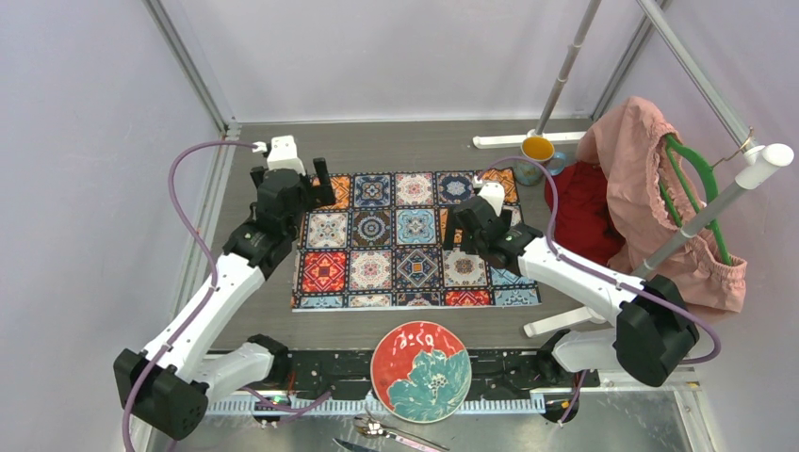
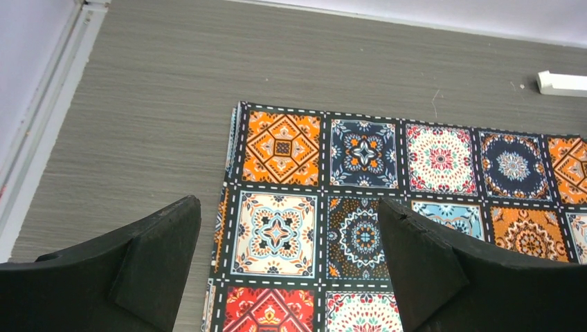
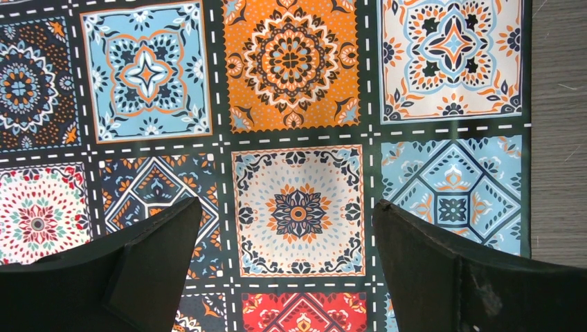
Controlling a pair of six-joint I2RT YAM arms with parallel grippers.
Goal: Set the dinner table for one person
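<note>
Left claw [image 2: 287, 207] and right claw [image 3: 285, 207] gape wide above the flat, tile-patterned cloth mat [image 2: 436, 155].

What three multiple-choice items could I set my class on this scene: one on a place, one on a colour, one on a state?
1. Where does the flower plate lie relative to the tile-patterned mat?
A. On top of it
B. Nearer than it, at the dinner table's near edge between the arm bases
C. Beyond it, at the far edge

2. What colour is the garment draped over the rack on the right?
A. Blue
B. White
C. Pink

3. How do the left gripper and the right gripper stand?
A. Both open, holding nothing
B. Both shut on the mat
C. One shut on the plate

Answers:
1 B, as the top view shows the plate between the bases, off the mat.
2 C, as the fabric is plainly pink.
3 A, as each wrist view shows its fingers wide apart with nothing gripped between them.
</note>
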